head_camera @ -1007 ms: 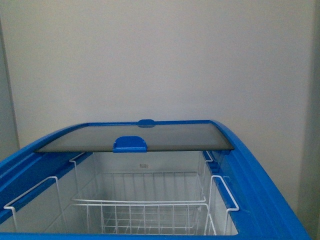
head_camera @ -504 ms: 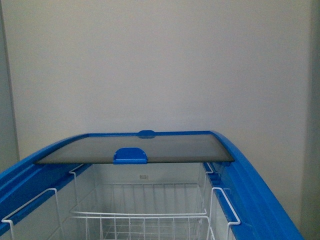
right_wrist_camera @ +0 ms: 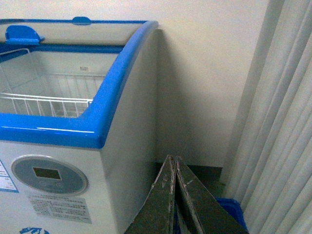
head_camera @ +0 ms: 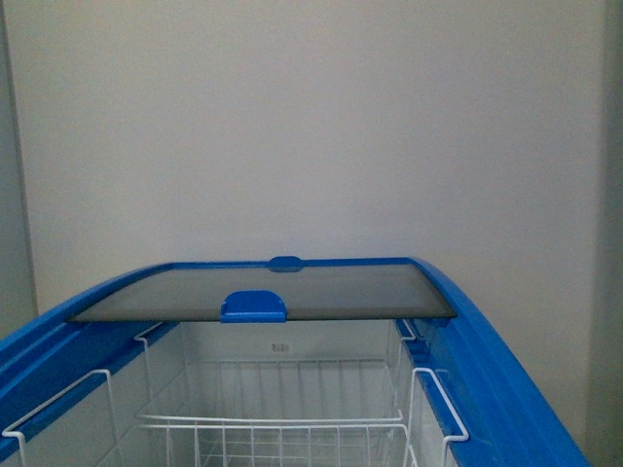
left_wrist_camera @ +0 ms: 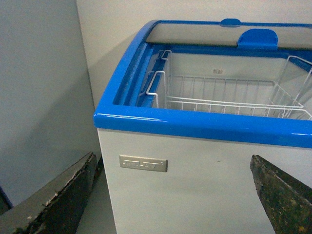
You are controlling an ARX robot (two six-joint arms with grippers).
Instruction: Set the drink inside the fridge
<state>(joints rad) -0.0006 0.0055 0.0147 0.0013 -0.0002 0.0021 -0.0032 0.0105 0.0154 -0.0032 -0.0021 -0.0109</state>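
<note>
Having tilted upward earlier, the front view now shows more wall and less of the fridge (head_camera: 506, 389); its near rim has dropped out of the bottom edge, and the glass lid (head_camera: 263, 290) with its blue handle (head_camera: 253, 305) sits lower in the picture, pushed to the far end so the white wire baskets (head_camera: 282, 418) lie open and empty. No drink shows in any view, so I judge the placing has not begun and a bottle must first be found. Low in front of the cabinet, the left gripper (left_wrist_camera: 170, 195) hangs with its fingers spread wide, while the right gripper (right_wrist_camera: 174, 195) has its fingers pressed together, holding nothing. A plain pale wall (head_camera: 311, 126) backs the fridge, and a grey curtain (right_wrist_camera: 278, 122) hangs beside it.
</note>
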